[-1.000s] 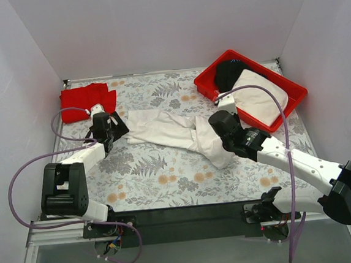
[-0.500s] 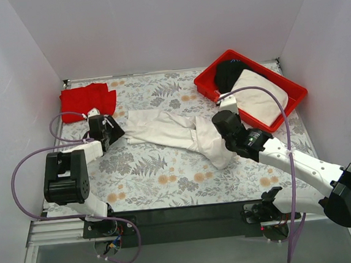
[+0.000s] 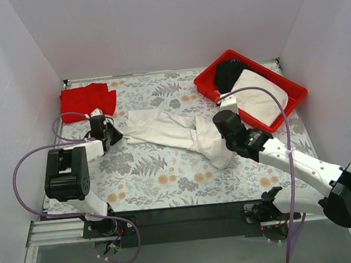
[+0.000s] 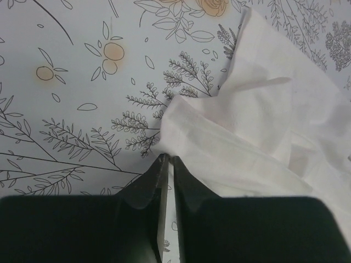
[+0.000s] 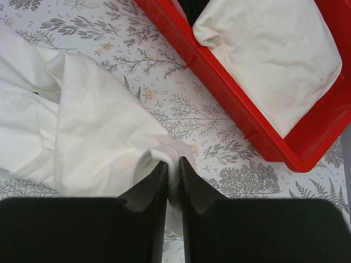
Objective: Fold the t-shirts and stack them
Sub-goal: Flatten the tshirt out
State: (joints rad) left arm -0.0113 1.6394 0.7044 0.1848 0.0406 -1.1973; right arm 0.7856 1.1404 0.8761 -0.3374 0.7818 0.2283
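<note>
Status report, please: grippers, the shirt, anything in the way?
Grippers: left gripper and right gripper shut on white t-shirt. Shirt crumpled, unfolded. Nearby: red tray, right side.

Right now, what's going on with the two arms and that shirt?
Both grippers are shut on the white t-shirt, which lies crumpled mid-table. The left gripper holds its left edge, the right gripper a bunched fold at its near right end. The red t-shirt lies in the far left corner; the red tray holds an off-white garment and a black garment.

white t-shirt point(image 3: 176, 134): rumpled, stretched left to right, centre | red t-shirt point(image 3: 87, 100): loosely folded, far-left corner
</note>
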